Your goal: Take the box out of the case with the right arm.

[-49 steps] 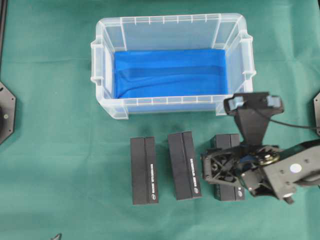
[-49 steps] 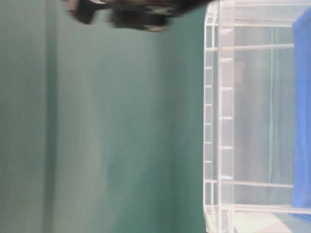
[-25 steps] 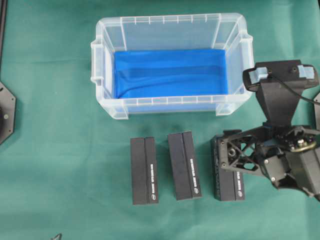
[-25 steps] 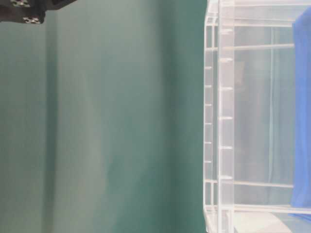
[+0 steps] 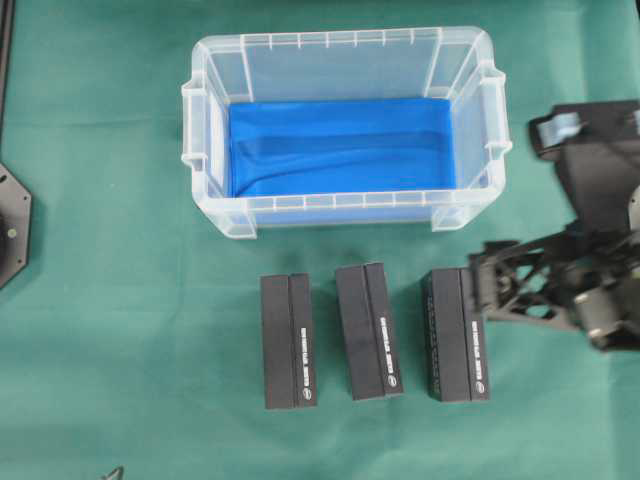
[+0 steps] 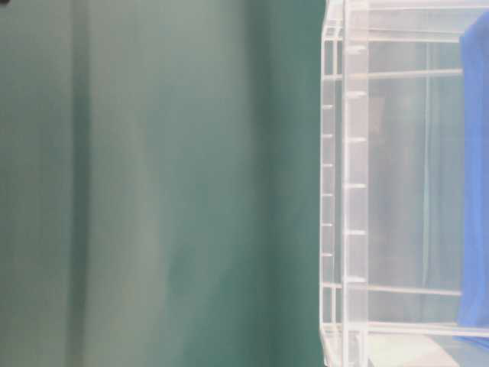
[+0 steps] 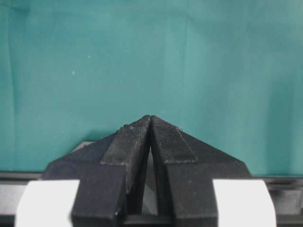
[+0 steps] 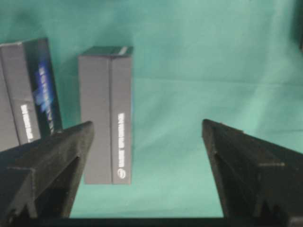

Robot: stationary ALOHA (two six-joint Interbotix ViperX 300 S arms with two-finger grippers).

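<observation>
Boxes: three lie outside the case (image 5: 345,50), long axes toward it; the nearest box (image 5: 455,335) lies just left of my right hand (image 5: 490,290), whose fingers stand apart, empty.

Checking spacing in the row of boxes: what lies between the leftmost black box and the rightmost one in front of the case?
In the overhead view, a third black box, the middle box, lies between the leftmost box and the rightmost box, with green cloth showing in both gaps.
</observation>
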